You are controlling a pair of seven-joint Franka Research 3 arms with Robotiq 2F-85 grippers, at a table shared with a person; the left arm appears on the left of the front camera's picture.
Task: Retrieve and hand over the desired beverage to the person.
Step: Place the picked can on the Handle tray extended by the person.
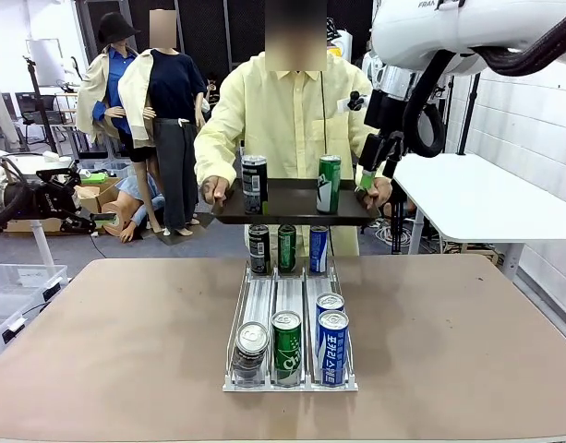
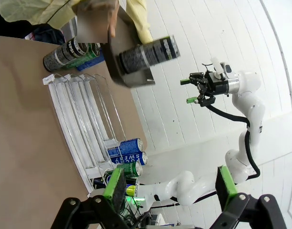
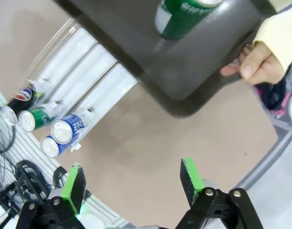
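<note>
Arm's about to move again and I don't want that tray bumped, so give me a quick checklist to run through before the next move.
1. Right claw empty and open: ok.
2. Left claw empty and open: ok.
3. Person holds the dark tray by both ends, level: ok.
4. Black can and green can upright on the tray: ok.
5. Right claw clear of the tray and the person's hand: ok in the right wrist view; in the front view it looks close, so cannot tell the margin.
6. Which drink the person wants: cannot tell.
</note>
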